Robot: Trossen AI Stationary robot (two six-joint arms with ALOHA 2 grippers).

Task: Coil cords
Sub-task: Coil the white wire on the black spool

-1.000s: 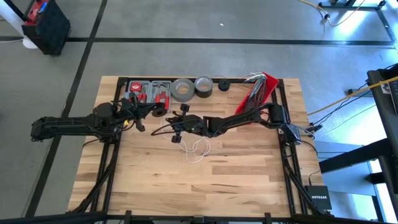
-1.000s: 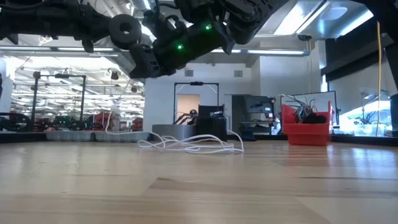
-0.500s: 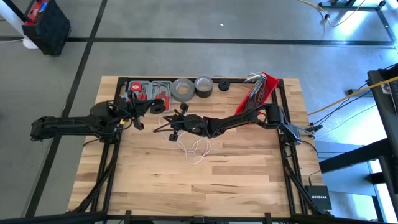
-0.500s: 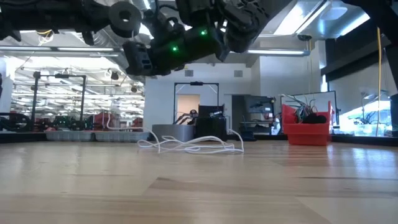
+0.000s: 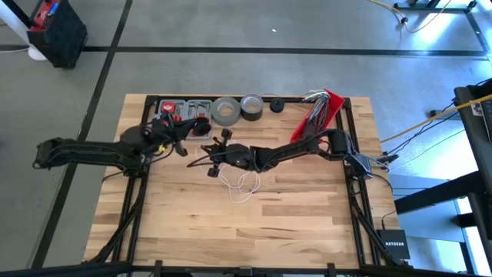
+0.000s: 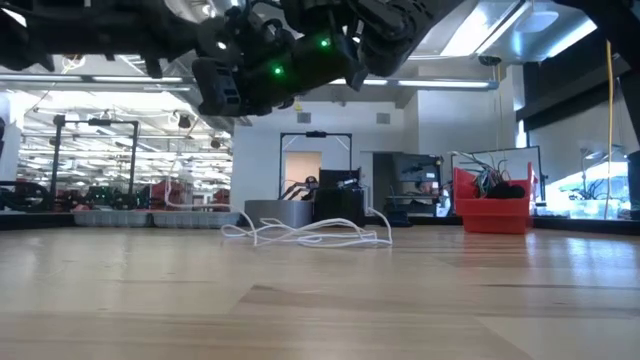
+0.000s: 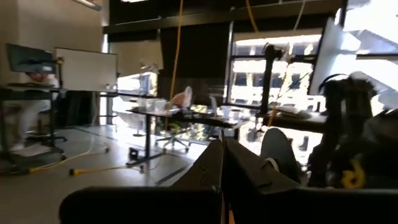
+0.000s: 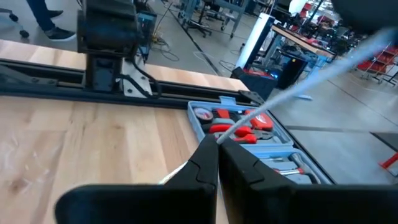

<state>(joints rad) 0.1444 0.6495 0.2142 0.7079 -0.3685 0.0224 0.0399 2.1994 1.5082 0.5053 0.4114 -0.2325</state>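
Note:
The thin white cord (image 5: 244,183) lies in loose loops on the wooden table's middle and also shows in the low view (image 6: 300,233). One strand of it rises to my right gripper (image 5: 206,155), which reaches in from the right, hangs above the table and is shut on the cord (image 8: 217,142). My left gripper (image 5: 198,138) comes from the left and stands just left of the right one, raised clear of the table. It is shut (image 7: 222,144) and tipped a little upward, and nothing shows between its fingers. My right gripper pinches a strand of the white cord (image 8: 239,124) between its two fingertips. The fingers run about level and point toward the table's left. From the tips the strand runs back past the wrist, and the rest lies slack in loops on the table (image 5: 240,188).
Along the far edge lie a blue tool case with red tools (image 5: 181,114), two grey tape rolls (image 5: 227,111) (image 5: 251,106) and a red bin of wires (image 5: 323,108). Bare wood fills the table's near half (image 5: 246,231).
My left gripper has gone a little toward the table's far edge and has tipped upward. It has stayed shut. My right gripper has kept its place and its hold on the cord.

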